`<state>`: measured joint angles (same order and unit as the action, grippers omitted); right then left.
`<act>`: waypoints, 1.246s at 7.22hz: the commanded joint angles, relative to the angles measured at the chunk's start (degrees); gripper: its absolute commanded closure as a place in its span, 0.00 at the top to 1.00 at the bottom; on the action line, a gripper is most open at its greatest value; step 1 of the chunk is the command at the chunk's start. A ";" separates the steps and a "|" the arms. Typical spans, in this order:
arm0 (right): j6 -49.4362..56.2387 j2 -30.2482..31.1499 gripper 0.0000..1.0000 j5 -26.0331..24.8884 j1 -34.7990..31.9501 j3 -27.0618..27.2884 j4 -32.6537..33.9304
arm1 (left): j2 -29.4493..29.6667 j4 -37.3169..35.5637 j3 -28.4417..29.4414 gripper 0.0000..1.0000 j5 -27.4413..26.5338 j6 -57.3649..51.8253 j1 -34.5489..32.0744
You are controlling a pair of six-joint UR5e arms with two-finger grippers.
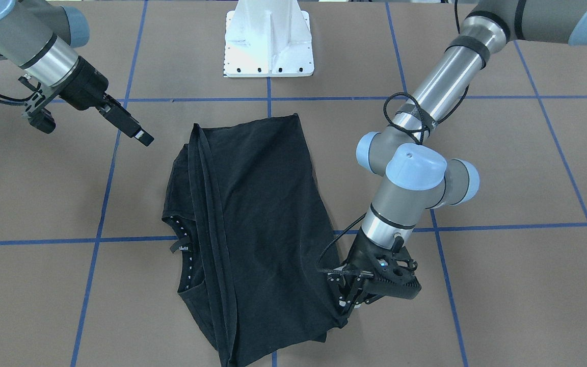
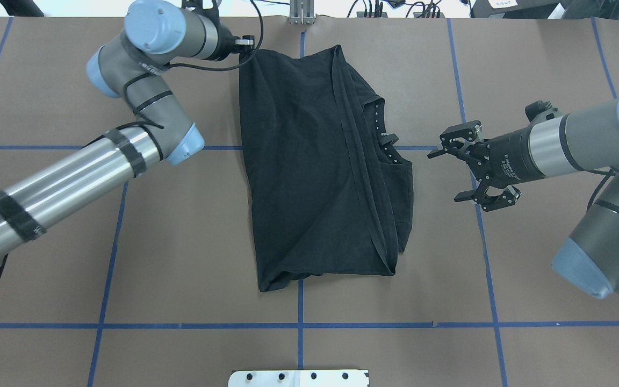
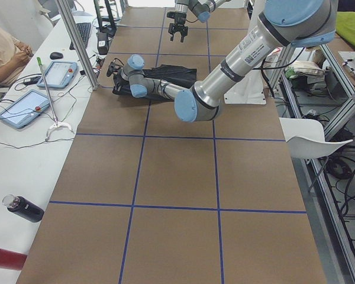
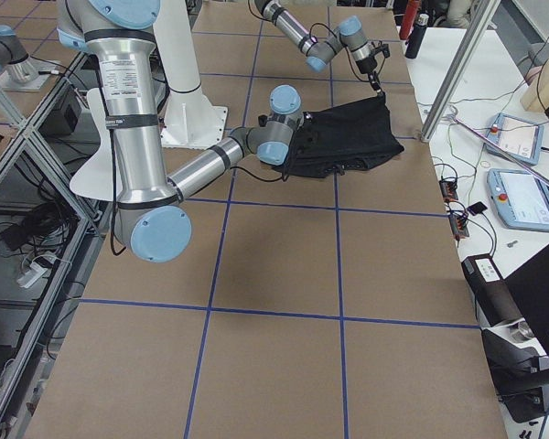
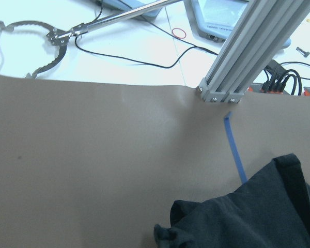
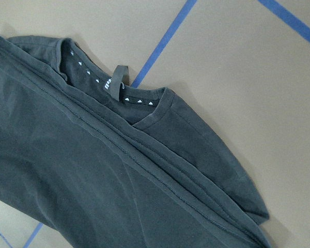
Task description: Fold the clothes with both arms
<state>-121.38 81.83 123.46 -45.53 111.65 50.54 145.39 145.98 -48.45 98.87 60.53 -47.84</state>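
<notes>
The black T-shirt (image 1: 258, 224) lies on the brown table, folded lengthwise with its plain back up. Its collar with small white marks (image 2: 382, 137) faces my right gripper, and the logo is hidden. My left gripper (image 1: 347, 300) is raised at the shirt's far corner and looks shut on it (image 2: 245, 45). The left wrist view shows that corner bunched (image 5: 168, 235). My right gripper (image 2: 449, 172) is open and empty, hovering just right of the collar. It also shows in the front-facing view (image 1: 143, 136). The right wrist view shows only the collar and folds (image 6: 119, 88).
The white pedestal base (image 1: 268, 41) stands at the robot's side of the table. An aluminium post (image 5: 248, 57) rises just past the table's far edge by the left gripper. A side bench holds tablets (image 3: 56, 71) and cables, and a person (image 3: 3, 50) sits there.
</notes>
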 commanded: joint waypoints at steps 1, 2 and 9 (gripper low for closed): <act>0.00 -0.09 1.00 -0.58 0.00 -0.38 0.00 | 6.10 1.50 7.65 0.15 -1.30 -1.20 -0.06; 0.00 -0.26 1.00 -3.11 1.14 -0.73 -0.09 | 6.22 1.50 7.76 0.67 -1.31 -1.20 -0.15; 1.13 -4.40 0.98 -34.44 25.97 0.58 16.14 | -12.40 -3.07 -17.01 1.00 7.04 -0.59 -3.49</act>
<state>-121.07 77.54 96.61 -25.19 111.86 62.74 135.46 142.95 -62.97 105.64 59.86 -51.35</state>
